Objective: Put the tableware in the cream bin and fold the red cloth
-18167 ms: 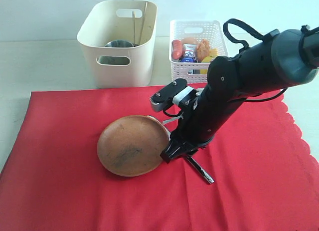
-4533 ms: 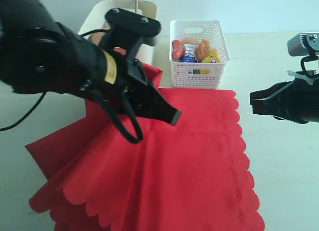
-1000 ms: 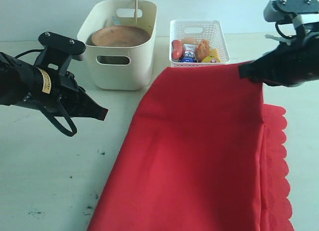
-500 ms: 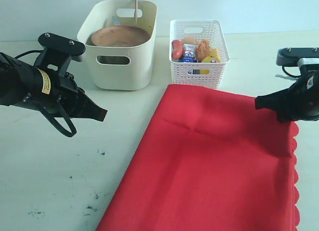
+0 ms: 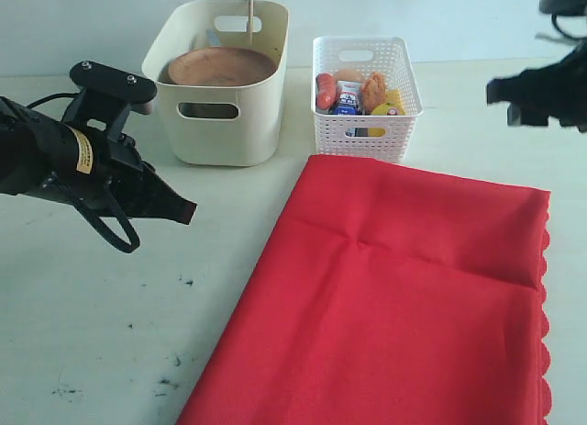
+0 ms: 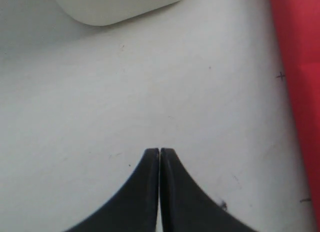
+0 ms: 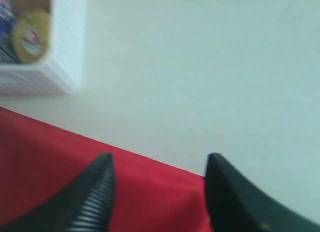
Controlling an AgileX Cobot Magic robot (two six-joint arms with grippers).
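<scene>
Your right gripper (image 5: 500,95) is hanging spread and empty upper right, your left gripper (image 5: 186,208) pinching nothing mid-left. The red cloth (image 5: 404,296) is lying doubled lower right; pinching only its top layer is risking dragging the fold open.

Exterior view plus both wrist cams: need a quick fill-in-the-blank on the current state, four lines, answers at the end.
1. The wooden plate rests in the cream bin, which stands to the ____ of the white basket in the exterior view.
2. The left hand is ____, fingertips touching, with nothing between them.
3. The right hand is ____ and holds nothing.
4. The red cloth lies folded, its scalloped edge on the ____ in the exterior view.

Missing words: left; shut; open; right.
</scene>
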